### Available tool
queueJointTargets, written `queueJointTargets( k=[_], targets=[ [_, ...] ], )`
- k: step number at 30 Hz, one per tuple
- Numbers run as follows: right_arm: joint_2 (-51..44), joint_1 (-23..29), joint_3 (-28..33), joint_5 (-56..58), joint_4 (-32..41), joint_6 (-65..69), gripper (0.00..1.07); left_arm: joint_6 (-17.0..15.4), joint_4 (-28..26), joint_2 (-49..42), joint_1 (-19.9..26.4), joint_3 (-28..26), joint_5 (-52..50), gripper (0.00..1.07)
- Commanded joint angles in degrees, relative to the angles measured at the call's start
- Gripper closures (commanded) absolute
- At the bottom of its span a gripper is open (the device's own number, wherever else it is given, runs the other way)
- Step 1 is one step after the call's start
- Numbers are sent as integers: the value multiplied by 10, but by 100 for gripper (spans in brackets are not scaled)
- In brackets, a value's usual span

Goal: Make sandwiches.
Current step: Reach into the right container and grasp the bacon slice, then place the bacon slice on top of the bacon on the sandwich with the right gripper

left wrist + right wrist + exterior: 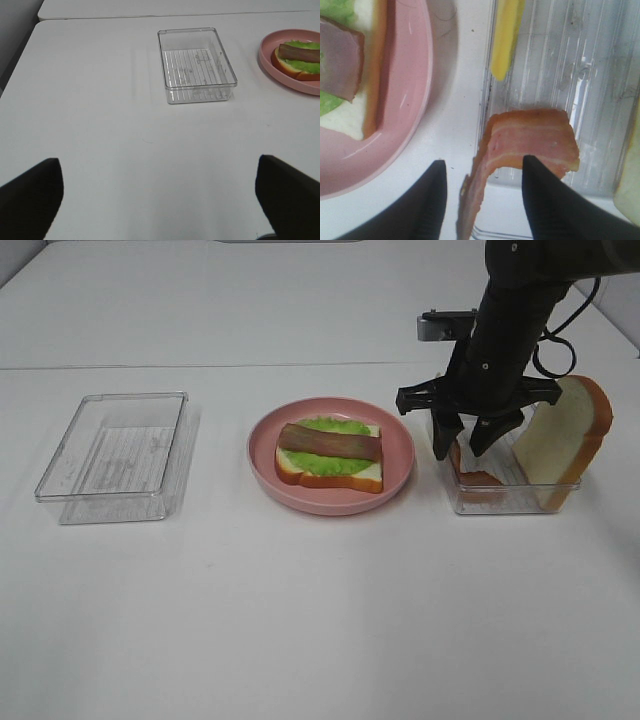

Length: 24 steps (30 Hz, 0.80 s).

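Pink plate (398,455), centre, bears the half-built sandwich (330,452): base slice (290,468), lettuce (338,464), bacon (330,441). Right tray (500,508) holds a second bacon strip (530,135), which seems to drape over its wall, a cheese slice (506,35) and an upright bread slice (565,440). Right gripper (461,452), jaws apart, hangs over that strip. Left gripper (157,165), jaws spread wide, faces the left tray (197,95).

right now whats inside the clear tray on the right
A bread slice leaning upright, a bacon strip at the rim, a yellow cheese slice. The end effector hides part of the tray floor.
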Motion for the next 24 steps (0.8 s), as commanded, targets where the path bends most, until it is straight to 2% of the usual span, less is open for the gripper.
queueJointTargets(
  k=[1, 4, 5, 6, 7, 8, 17, 24],
  targets=[
    [2, 1, -3, -1, 3, 6, 66, -1, -5, -11, 1, 1, -10, 9],
    [2, 1, -3, -2, 3, 6, 71, -1, -5, -11, 1, 1, -10, 9],
    [2, 1, -3, -1, 3, 6, 84, -1, -5, -11, 1, 1, -10, 9],
    [2, 1, -3, -1, 3, 6, 84, -1, -5, -11, 1, 1, -10, 9],
    [2, 1, -3, 3, 3, 6, 100, -1, -5, -11, 1, 1, -10, 9],
    [2, 1, -3, 3, 3, 6, 107, -1, -5, -11, 1, 1, -10, 9],
    [-15, 1, -3, 12, 12, 13, 107, -1, -5, -11, 1, 1, -10, 9],
    [-93, 1, -4, 52, 32, 46, 107, -1, -5, -11, 1, 1, -10, 9]
  ],
)
